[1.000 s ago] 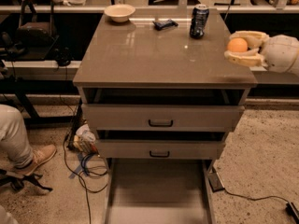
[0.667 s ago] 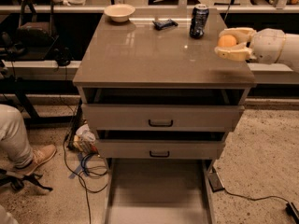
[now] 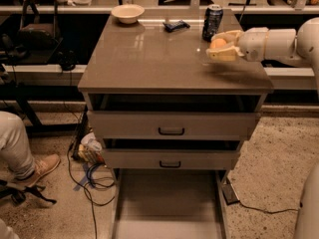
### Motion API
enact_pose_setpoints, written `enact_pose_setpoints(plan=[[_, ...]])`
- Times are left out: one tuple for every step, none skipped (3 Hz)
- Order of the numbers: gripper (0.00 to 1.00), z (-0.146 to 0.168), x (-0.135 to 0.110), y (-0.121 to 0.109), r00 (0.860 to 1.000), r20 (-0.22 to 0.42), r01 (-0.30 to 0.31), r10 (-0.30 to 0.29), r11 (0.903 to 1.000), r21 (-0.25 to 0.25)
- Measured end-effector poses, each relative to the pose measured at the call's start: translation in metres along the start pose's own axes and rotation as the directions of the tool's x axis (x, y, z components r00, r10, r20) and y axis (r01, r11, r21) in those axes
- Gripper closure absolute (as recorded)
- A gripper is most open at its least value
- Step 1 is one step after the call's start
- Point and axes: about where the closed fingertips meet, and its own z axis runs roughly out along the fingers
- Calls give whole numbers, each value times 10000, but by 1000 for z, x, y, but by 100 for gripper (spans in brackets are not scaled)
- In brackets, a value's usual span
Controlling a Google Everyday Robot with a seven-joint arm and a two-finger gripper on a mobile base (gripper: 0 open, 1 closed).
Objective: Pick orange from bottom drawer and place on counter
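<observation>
Item 1. Wide, glossy grey-brown table (image 3: 149, 59), the flat top of the drawer cabinet: destination for item 3

Item 2. Pale two-finger claw (image 3: 220, 46) on a white arm: reaches in from the right over the table's right rear part, clenched around item 3

Item 3. Small, round, smooth orange (image 3: 218, 43): held between the claw's fingers, apparently just above the table and not resting on it; out of the drawer

Item 4. Long, flat grey-beige bottom drawer (image 3: 169, 203): pulled out below the table's front edge

Item 5. Dark upright soda can (image 3: 213, 21): just behind the claw

Item 6. Round cream bowl (image 3: 128, 12) and small dark flat object (image 3: 176, 25): at the table's rear, well apart from the claw

Risk notes, as judged:
- Orange is round and the table slick; if let go before it touches down, it may roll off the nearby right edge, or forward and down towards the bottom drawer
- Claw sits close to the soda can; spreading the fingers or drifting rearward could tip it
</observation>
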Motion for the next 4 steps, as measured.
enact_pose_setpoints(plan=[[100,29,3,-7,9991,-175,-380,380,9993,51],[97,58,12,-18,9964,-440,-719,729,9971,238],[75,69,19,-22,9935,-619,-938,958,9950,342],[51,75,24,-24,9912,-670,-1118,1138,9932,335]])
